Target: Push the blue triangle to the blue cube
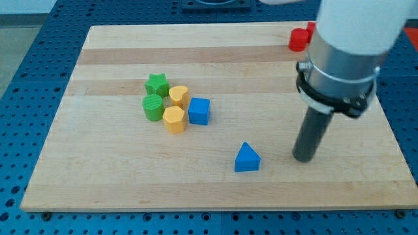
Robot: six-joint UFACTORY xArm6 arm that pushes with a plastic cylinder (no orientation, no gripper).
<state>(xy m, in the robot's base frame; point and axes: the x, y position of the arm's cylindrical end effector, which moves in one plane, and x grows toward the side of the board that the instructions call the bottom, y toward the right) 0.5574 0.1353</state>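
- Bench point(98, 176): light wooden board on a blue perforated base point(26, 65).
- Green star block point(157, 84), left of centre.
- Green cylinder point(153, 108), touching the star's near side.
- Two yellow blocks point(179, 96) point(174, 120), right of the green pair.
- Red blocks point(299, 39), far right edge, partly hidden.

You are looking down at a pale wooden bench point(117, 189) made of lengthwise planks, some strips lighter and some a shade darker. Around it on every side you see a blue perforated surface point(26, 78) with a regular grid of small holes, and it runs out of the view at the left, right and bottom. The light is even and soft, with only faint shadows on the wood.
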